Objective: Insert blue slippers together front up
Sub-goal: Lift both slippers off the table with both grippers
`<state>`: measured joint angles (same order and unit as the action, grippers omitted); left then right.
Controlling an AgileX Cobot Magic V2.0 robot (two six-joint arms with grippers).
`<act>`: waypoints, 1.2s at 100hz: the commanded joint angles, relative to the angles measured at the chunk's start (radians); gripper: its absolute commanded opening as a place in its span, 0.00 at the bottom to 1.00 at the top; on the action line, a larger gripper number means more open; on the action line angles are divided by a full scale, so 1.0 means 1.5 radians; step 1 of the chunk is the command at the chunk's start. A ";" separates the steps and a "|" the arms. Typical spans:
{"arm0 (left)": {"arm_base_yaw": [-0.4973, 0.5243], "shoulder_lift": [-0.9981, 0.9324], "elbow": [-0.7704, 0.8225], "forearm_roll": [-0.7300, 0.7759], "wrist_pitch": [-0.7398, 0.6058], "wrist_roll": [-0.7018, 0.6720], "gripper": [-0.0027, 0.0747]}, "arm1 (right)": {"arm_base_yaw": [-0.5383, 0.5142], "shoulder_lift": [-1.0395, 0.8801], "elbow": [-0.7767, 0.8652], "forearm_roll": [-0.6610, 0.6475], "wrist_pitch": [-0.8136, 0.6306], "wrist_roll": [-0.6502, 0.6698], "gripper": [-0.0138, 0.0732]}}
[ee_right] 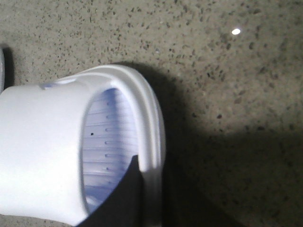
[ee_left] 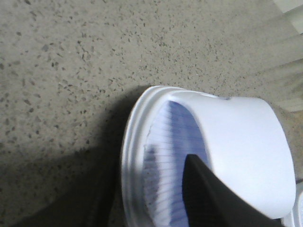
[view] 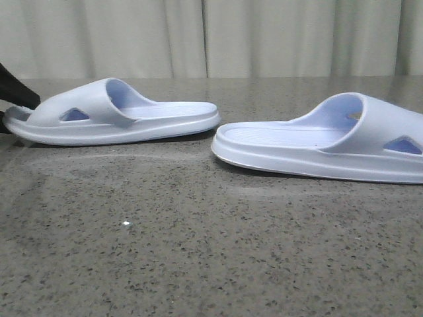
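On the speckled stone table: two blue slippers, left slipper and right slipper, heels facing; each gripper's finger inside its toe, grip undeterminable.

Both blue slippers, the left slipper and the right slipper, look like smooth matt foam with finely ridged footbeds. The table is speckled grey stone, polished and faintly glossy. Behind, the curtain is pale pleated cloth.

Low front view across the table; both wrist views close above slippers shared with it.
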<state>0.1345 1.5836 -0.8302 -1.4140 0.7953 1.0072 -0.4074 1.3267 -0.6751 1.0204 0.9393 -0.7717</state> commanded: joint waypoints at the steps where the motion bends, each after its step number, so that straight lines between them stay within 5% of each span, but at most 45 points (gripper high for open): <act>1: 0.002 -0.019 -0.019 -0.044 0.029 0.009 0.21 | -0.005 -0.012 -0.017 0.022 0.003 -0.012 0.04; 9: 0.002 -0.019 -0.019 -0.043 0.034 0.012 0.05 | -0.005 -0.012 -0.017 0.025 0.006 -0.012 0.04; 42: 0.048 -0.059 -0.019 -0.028 0.043 0.024 0.05 | -0.007 -0.012 -0.023 0.105 0.041 -0.040 0.04; 67: 0.137 -0.090 -0.019 -0.028 0.167 0.028 0.05 | -0.007 -0.012 -0.091 0.259 0.144 -0.091 0.04; 120: 0.146 -0.090 -0.019 -0.098 0.288 0.028 0.05 | 0.044 0.013 -0.170 0.278 0.133 -0.099 0.04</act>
<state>0.3603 1.4865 -0.8305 -1.4686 1.1550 1.0472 -0.3540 1.3504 -0.8967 1.3634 1.1331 -0.8986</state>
